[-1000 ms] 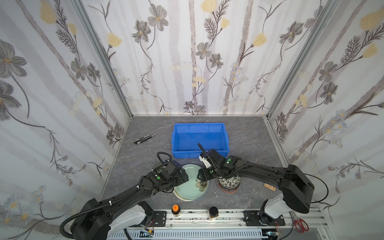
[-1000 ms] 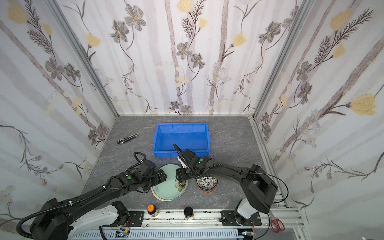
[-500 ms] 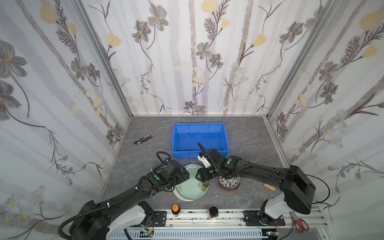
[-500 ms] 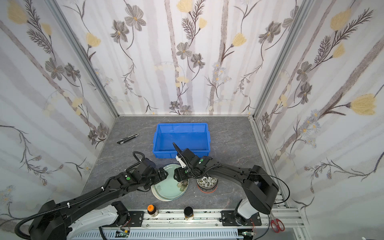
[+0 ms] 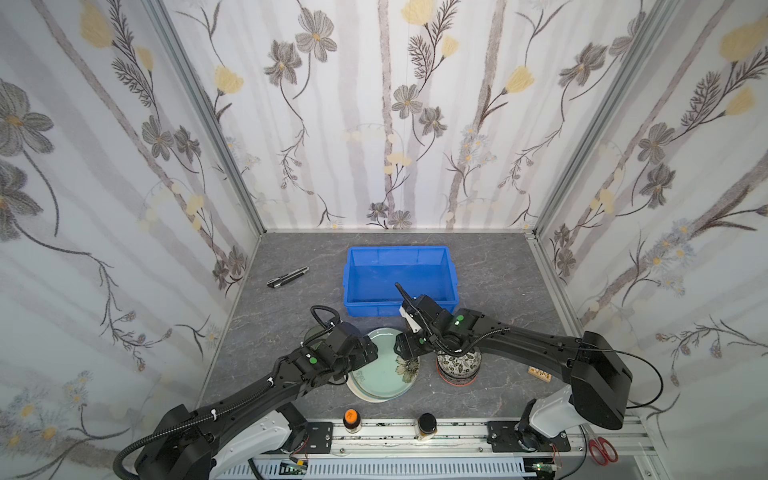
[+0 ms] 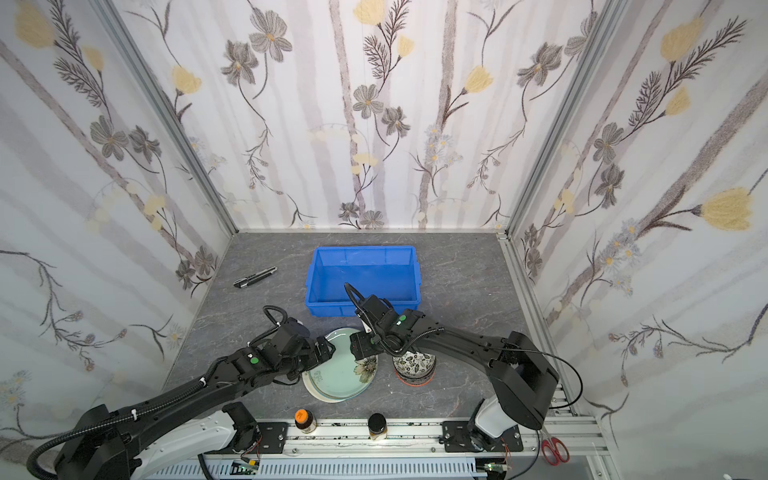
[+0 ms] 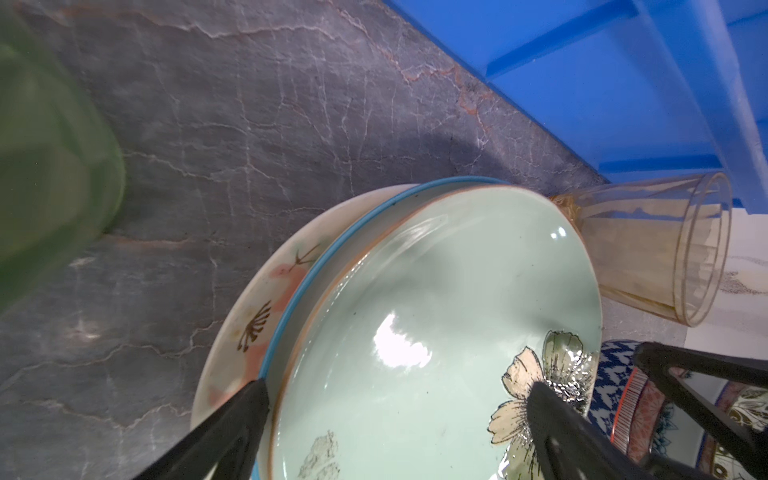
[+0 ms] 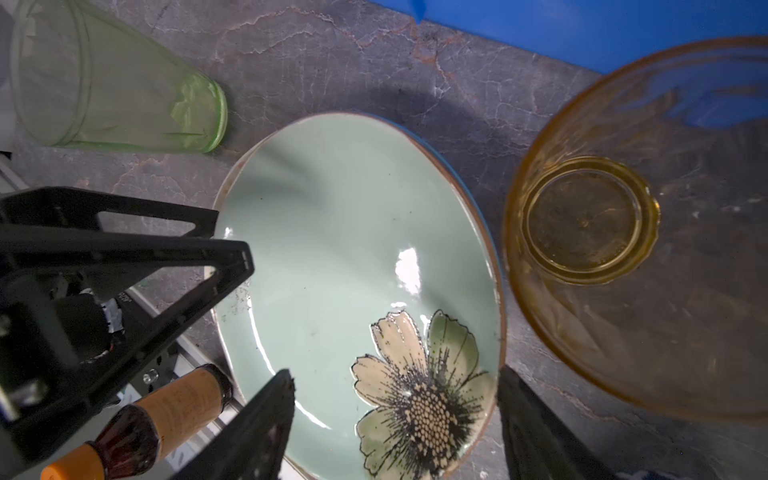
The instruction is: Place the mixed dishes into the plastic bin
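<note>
Top views both show nothing delivered yet. Nearest, a pale green flowered ceramic plate (image 5: 380,374) tops a stack of plates on the grey marbled table (image 5: 498,270). The left hand (image 7: 395,395) and right hand (image 8: 395,376) each straddle its rim, spread open and gripping nothing. Beside it stand nested patterned ceramic bowls (image 5: 458,368), an empty green glass tumbler (image 8: 116,83) and an empty amber glass tumbler (image 8: 615,232). Farthest, the bright blue rectangular plastic bin (image 5: 390,274) is empty, so every dish remains to be moved.
</note>
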Controlling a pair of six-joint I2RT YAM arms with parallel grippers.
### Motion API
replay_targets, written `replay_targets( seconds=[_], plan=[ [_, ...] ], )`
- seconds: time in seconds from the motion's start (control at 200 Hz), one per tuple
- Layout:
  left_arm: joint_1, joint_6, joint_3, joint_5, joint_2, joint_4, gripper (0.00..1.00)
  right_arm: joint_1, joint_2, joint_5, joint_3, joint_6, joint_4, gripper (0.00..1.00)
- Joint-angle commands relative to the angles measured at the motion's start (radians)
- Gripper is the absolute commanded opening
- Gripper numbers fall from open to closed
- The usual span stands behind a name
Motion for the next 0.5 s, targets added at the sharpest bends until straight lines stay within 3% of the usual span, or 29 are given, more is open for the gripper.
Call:
replay_targets(
  seconds=[0.0,0.495],
  plan=[
    [0.0,-0.013,-0.003,-0.018,-0.008,0.015,1.0,0.005,0.017,0.044,0.014,0.015,-0.026,0.77],
    [0.0,-0.014,-0.008,-0.017,-0.005,0.016,1.0,0.02,0.078,0.031,0.026,0.016,-0.036,0.77]
  ],
)
